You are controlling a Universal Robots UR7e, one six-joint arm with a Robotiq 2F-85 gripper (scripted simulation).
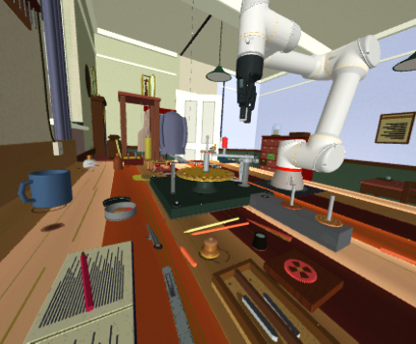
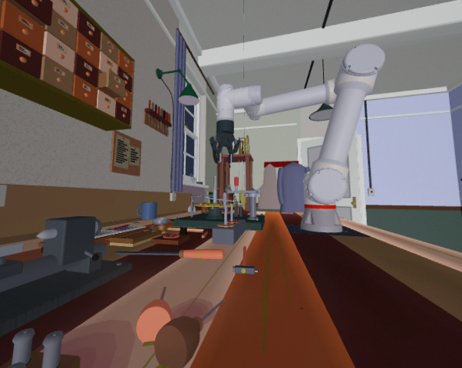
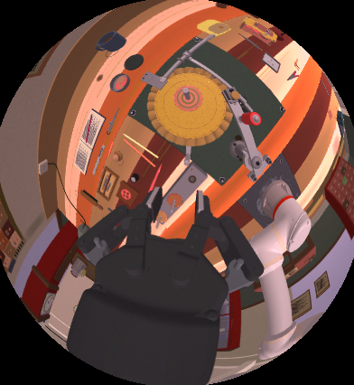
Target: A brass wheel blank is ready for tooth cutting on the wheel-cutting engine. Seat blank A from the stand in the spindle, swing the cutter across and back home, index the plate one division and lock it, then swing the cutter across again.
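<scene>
The grey stand (image 1: 301, 220) lies just in front of the wheel-cutting engine (image 1: 205, 186) on the bench. Two pegs stand on it, each with a brass wheel blank (image 1: 328, 221) at its base. The second blank (image 1: 291, 205) sits on the nearer-to-engine peg. The engine has a toothed brass index plate (image 3: 188, 106) around a central spindle (image 3: 186, 96). A cutter arm with a red knob (image 3: 250, 119) lies beside the plate. My gripper (image 1: 245, 114) hangs high above the engine and stand (image 3: 178, 199). It is open and holds nothing.
A vise (image 2: 70, 245) stands at one end of the bench. A blue mug (image 1: 48, 187), a round tin (image 1: 119, 207), a file card (image 1: 82, 290), a tray with a red gear (image 1: 301, 275), pencils and a screwdriver (image 2: 183, 253) lie around the engine. My arm's base (image 1: 290, 169) stands behind it.
</scene>
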